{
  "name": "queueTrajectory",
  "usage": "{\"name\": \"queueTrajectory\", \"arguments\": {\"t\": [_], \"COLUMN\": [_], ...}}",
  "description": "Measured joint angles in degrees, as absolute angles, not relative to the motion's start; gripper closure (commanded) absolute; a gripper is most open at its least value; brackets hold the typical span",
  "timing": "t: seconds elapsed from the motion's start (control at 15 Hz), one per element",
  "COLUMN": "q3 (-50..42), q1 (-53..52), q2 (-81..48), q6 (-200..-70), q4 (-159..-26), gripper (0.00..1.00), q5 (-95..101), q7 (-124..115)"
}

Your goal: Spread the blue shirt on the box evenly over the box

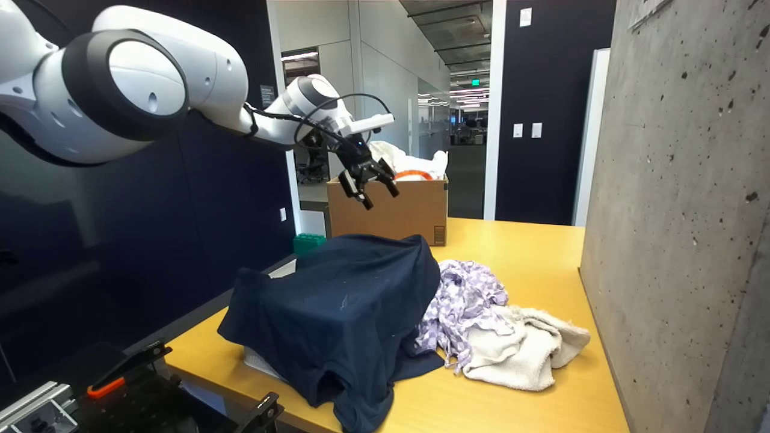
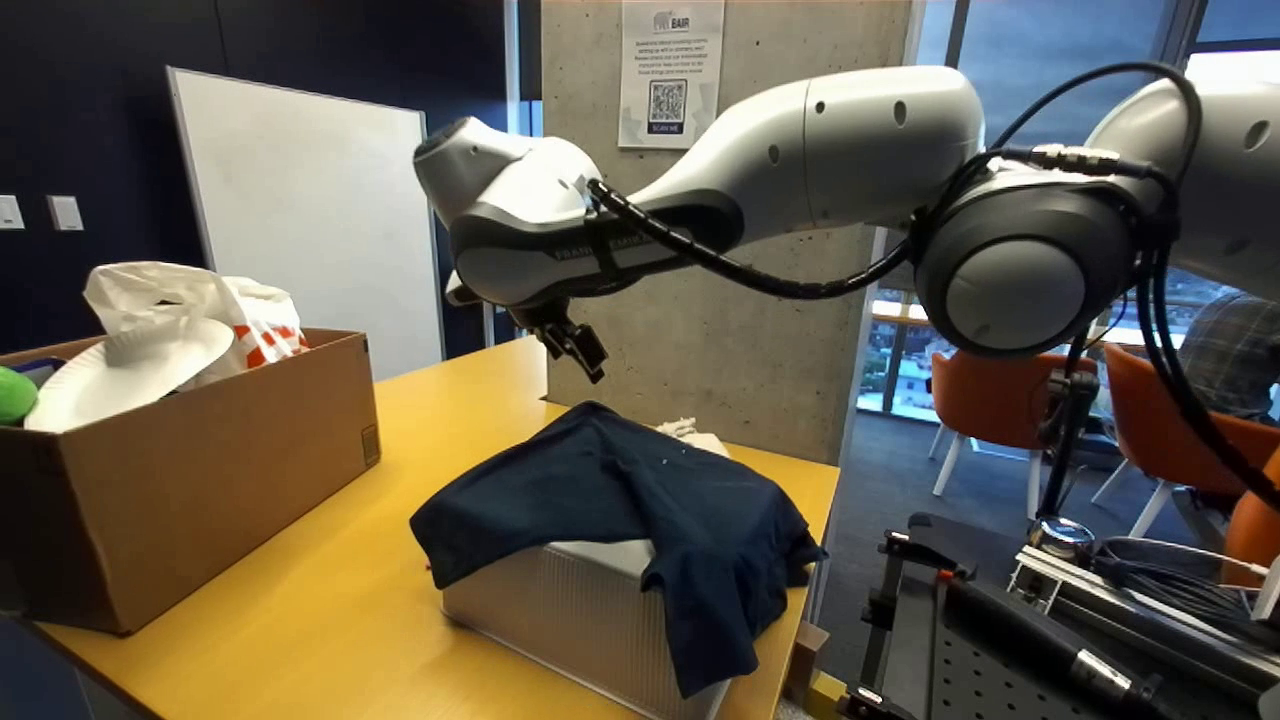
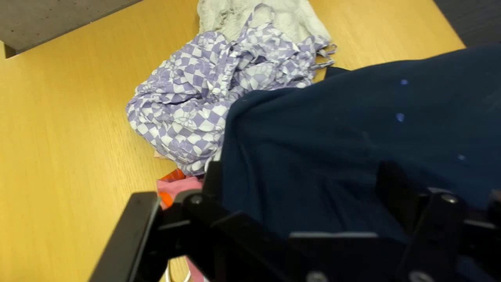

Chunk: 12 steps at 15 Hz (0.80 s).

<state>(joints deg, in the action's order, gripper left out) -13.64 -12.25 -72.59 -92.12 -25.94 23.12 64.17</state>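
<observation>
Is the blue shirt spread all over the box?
Not fully: in an exterior view, the blue shirt leaves one side of the box mostly bare.

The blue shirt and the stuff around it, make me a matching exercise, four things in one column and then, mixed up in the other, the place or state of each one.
Column one
1. blue shirt
2. gripper
3. purple-and-white cloth
4. cardboard box

Column two
A. lying partly on the beige cloth
B. holding a white plate, among other things
C. draped over the white box, leaving part of its side bare
D. open, in the air with nothing between its fingers

Right pairs
1-C
2-D
3-A
4-B
</observation>
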Motion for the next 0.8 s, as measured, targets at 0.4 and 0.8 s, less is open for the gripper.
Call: {"name": "queueTrajectory", "arguments": {"t": [0.4, 0.8], "q3": [-10.4, -8.2], "q1": [-19.5, -23.8], "q2": [-71.5, -72.6], "q6": [-78.0, -73.7], "q4": [-26.4, -26.3], "gripper": [0.00, 0.00], "q5": [22.7, 22.8], "q7": [53.3, 45.3]}}
